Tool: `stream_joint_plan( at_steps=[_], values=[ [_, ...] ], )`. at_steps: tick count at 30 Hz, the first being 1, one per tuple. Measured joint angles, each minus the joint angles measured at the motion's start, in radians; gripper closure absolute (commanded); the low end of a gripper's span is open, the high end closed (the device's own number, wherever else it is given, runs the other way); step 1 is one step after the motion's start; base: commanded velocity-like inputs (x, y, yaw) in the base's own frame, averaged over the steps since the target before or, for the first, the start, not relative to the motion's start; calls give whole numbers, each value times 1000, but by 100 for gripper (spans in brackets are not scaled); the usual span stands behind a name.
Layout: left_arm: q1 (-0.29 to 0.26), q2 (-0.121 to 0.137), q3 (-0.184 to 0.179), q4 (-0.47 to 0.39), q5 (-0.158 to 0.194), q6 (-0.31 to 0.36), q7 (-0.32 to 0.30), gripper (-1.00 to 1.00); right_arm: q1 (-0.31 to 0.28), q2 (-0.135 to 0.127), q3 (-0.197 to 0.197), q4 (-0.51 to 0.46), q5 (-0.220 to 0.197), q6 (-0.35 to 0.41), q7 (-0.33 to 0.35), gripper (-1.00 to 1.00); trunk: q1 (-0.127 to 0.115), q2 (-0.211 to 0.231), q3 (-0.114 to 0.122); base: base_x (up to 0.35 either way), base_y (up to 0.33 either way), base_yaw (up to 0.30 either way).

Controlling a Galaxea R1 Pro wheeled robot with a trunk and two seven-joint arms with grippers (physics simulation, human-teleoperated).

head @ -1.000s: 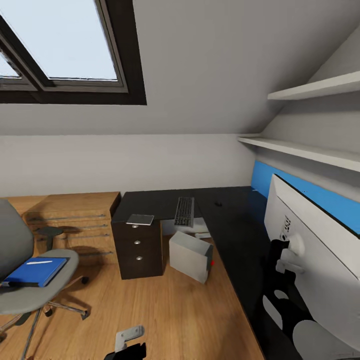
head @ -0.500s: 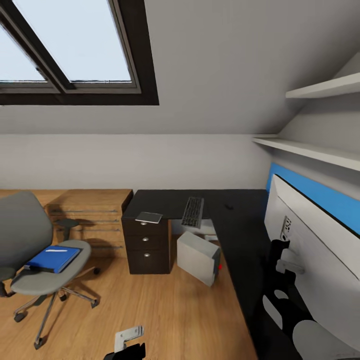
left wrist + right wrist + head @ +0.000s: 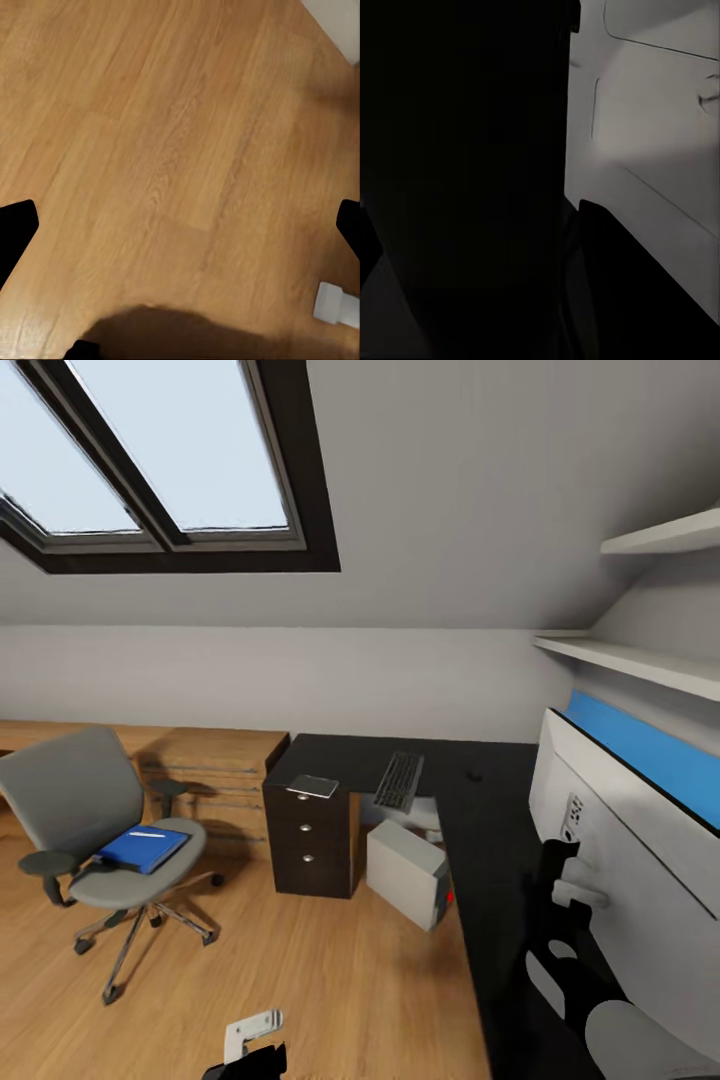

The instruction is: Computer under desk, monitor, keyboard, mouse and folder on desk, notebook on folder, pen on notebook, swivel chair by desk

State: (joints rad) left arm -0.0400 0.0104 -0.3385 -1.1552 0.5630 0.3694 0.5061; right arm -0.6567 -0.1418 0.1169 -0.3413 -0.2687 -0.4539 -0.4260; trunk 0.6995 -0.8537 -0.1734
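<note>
Your left gripper (image 3: 180,225) is spread wide over bare floor (image 3: 172,135), holding nothing. Right gripper: can't tell its state, dark blur close against the monitor (image 3: 640,880) back on the desk (image 3: 490,860). Computer (image 3: 405,872) sits tilted on the floor ahead, under the desk edge. Beyond it, keyboard (image 3: 399,780), mouse (image 3: 474,775) and notebook (image 3: 312,786) lie on the desk. Far left of your left gripper: chair (image 3: 95,830) with folder (image 3: 143,849) on the seat, pen (image 3: 146,835) on top.

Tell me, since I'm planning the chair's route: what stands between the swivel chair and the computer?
In the head view, the desk's dark drawer unit stands between the swivel chair and the computer, with wood floor around it.
</note>
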Motion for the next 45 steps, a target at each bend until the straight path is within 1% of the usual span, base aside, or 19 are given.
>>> stream_joint_plan(
  at_steps=[1, 3, 4, 5, 6, 8, 9, 10, 12, 16, 17, 21, 23, 27, 28, 30, 38, 43, 45],
  values=[
    [0, 0, 3, 0, 0, 0, 0, -100, 0, 1, -7, -1, 11, 3, 3, 100, 0, 0, 0, -223, -243, 227],
    [0, -1, 4, 0, 0, 0, -1, -100, 0, 0, 23, 0, 3, 1, 1, 100, 0, 0, 0, -200, -252, 227],
    [0, -1, 4, 0, 0, 0, -1, -100, 0, 1, 21, -2, 15, 4, 3, 100, 0, 0, 0, -182, -256, 227],
    [0, -1, 5, 0, 0, 0, -1, -100, 0, 0, 43, 1, -2, -1, 0, 100, 0, 0, 0, -173, -258, 227],
    [0, -1, 5, 0, 0, 0, -1, -100, -1, 1, 28, -1, 13, 4, 3, 100, 0, 0, 0, -146, -260, 227],
    [0, 0, 6, 0, 1, 0, 0, -100, 0, 0, 46, 0, -2, 0, 0, 100, 0, 0, 0, -121, -246, 227],
    [0, 0, 6, 0, 1, 0, 0, -100, 0, 1, 33, -2, 15, 4, 3, 100, 0, 0, 0, -77, -176, 227],
    [0, 0, 6, 0, 1, 0, 0, -100, 0, 0, 50, 1, -2, -3, 0, 100, 0, 0, 0, -62, -141, 227],
    [0, -1, 6, 0, 1, 0, 0, -100, 0, 0, 40, 0, 6, 2, 1, 100, 0, 0, 0, -26, -59, 227],
    [0, -2, 7, 0, 1, 0, 0, -100, 0, 0, 50, 0, 3, 2, 1, 100, 0, 0, 0, -6, -13, 227],
    [0, -2, 7, 0, 0, 0, 0, -100, 0, 1, 39, -1, 10, 3, 2, 100, 0, 0, 0, -1, -3, 226],
    [0, -2, 9, 0, 0, 0, 0, -100, 0, 0, 50, 0, 2, 1, 0, 100, 0, 0, 0, 0, -1, 220],
    [0, -2, 9, 0, 0, 0, 0, -100, 0, 0, 41, -1, 9, 2, 1, 100, 0, 0, 0, 0, 0, 218],
    [0, -2, 9, -1, 0, 0, 0, -100, 0, 0, 50, 0, 0, 0, 0, 100, 0, 0, 0, 0, 0, 216],
    [0, -2, 9, 0, 0, 0, 0, -100, 0, 0, 42, -1, 9, 3, 2, 100, 0, 0, 0, 0, 0, 182],
    [0, -2, 9, 0, 0, 0, 0, -100, 0, 0, 52, 0, 7, 3, 1, 100, 0, 0, 0, 0, 0, 88],
    [0, -1, 9, 0, 0, -1, 0, -100, 0, 0, 43, -1, 9, 3, 0, 100, 0, 0, 0, -36, -142, 17],
    [0, -1, 13, 0, 0, -1, 0, -100, 0, 0, 52, 0, 0, 0, -3, 100, 0, 0, 0, -111, -236, 0],
    [-1, -1, 14, 0, 0, -1, 0, -100, 0, 1, 45, -2, 10, 3, -2, 100, 0, 0, 0, -114, -238, 0]
  ],
)
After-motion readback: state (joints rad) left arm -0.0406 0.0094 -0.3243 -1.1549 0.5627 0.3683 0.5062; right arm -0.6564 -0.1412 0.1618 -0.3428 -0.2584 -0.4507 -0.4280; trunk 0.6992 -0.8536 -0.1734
